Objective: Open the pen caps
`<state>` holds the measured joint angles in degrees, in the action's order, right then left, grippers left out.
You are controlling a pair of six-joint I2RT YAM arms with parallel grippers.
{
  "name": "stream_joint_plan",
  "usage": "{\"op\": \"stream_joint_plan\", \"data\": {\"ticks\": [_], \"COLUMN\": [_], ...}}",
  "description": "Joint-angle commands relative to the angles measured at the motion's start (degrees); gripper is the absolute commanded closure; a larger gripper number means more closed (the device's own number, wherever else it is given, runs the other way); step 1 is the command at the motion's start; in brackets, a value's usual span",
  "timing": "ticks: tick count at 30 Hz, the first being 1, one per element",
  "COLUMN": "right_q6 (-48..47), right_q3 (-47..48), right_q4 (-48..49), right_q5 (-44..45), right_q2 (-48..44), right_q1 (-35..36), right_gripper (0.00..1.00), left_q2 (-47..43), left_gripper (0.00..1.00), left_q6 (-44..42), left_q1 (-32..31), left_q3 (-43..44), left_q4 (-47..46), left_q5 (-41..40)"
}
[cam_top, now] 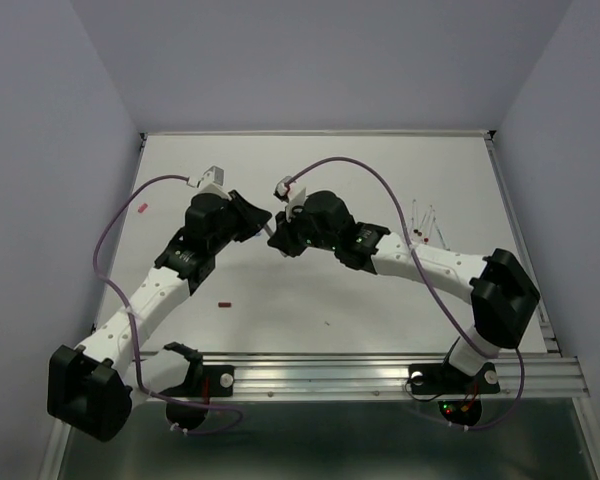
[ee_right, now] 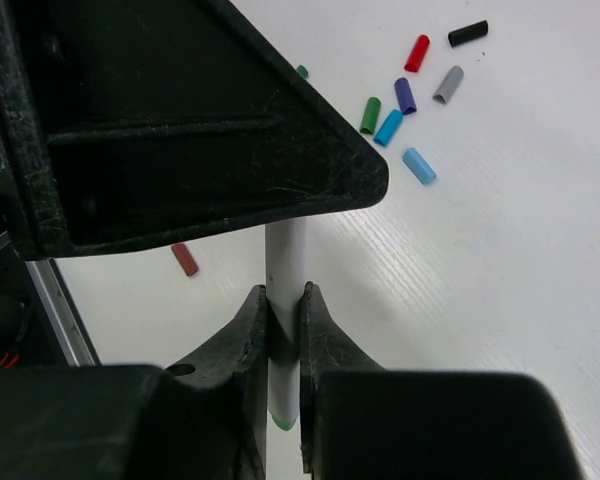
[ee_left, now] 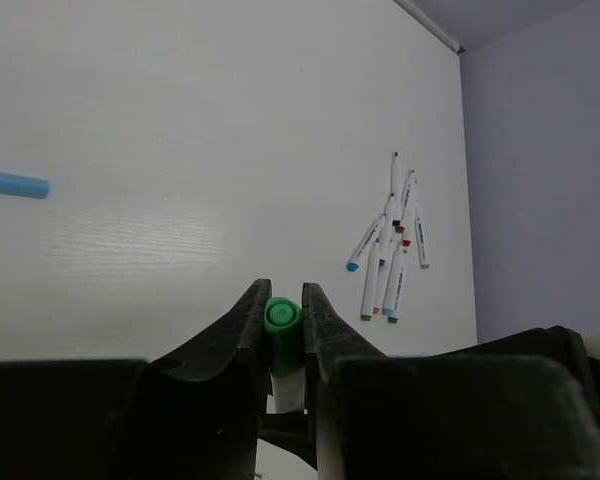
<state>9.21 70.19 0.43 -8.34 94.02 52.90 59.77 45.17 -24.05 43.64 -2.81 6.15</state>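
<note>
My left gripper [ee_left: 283,296] is shut on a green pen cap [ee_left: 282,335]; a short piece of white barrel shows below the cap. My right gripper [ee_right: 284,296] is shut on the same pen's white barrel [ee_right: 285,255], whose green end shows low between the fingers. The barrel runs up under the left gripper's black body [ee_right: 180,120]. In the top view the left gripper [cam_top: 263,222] and right gripper [cam_top: 280,240] meet nose to nose over the table's middle. Several loose caps lie on the table, among them a red cap [ee_right: 417,53], a green cap [ee_right: 370,115] and a purple cap [ee_right: 405,95].
A bundle of several uncapped pens [ee_left: 390,250] lies at the right side of the table [cam_top: 425,222]. A lone blue cap [ee_left: 20,184], a red cap [cam_top: 142,207] and a dark red cap [cam_top: 224,303] lie apart. The metal rail [cam_top: 380,372] runs along the near edge.
</note>
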Motion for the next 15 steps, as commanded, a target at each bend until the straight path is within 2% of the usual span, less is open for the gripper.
{"op": "stream_joint_plan", "data": {"ticks": [1,4,8,10,12,15], "right_q6": [1.0,4.2,12.8,16.3,17.8,16.3], "right_q3": [-4.4,-13.6,-25.3,-31.6,-33.2,-32.5], "right_q4": [1.9,2.3,7.6,11.0,10.8,6.2], "right_q5": [-3.0,-3.3,-4.9,-6.8,-4.3,4.8], "right_q2": [-3.5,-8.7,-16.8,-21.1,-23.0,-24.9], "right_q1": [0.3,2.5,6.6,7.2,7.2,7.2], "right_gripper": [0.99,0.99,0.99,0.99,0.99,0.99], "left_q2": [2.5,7.1,13.8,16.3,19.0,19.9], "left_gripper": [1.00,1.00,1.00,1.00,1.00,1.00], "left_q6": [-3.7,-4.7,-5.3,-5.7,-6.7,-8.0], "left_q1": [0.0,4.4,14.2,15.3,16.1,16.5], "left_q3": [6.2,11.5,15.5,18.6,20.9,21.4], "left_q4": [-2.5,-0.4,-5.6,-3.1,-1.5,-0.6], "left_q5": [-4.7,-9.5,-8.1,-11.7,-11.6,-9.2]}}
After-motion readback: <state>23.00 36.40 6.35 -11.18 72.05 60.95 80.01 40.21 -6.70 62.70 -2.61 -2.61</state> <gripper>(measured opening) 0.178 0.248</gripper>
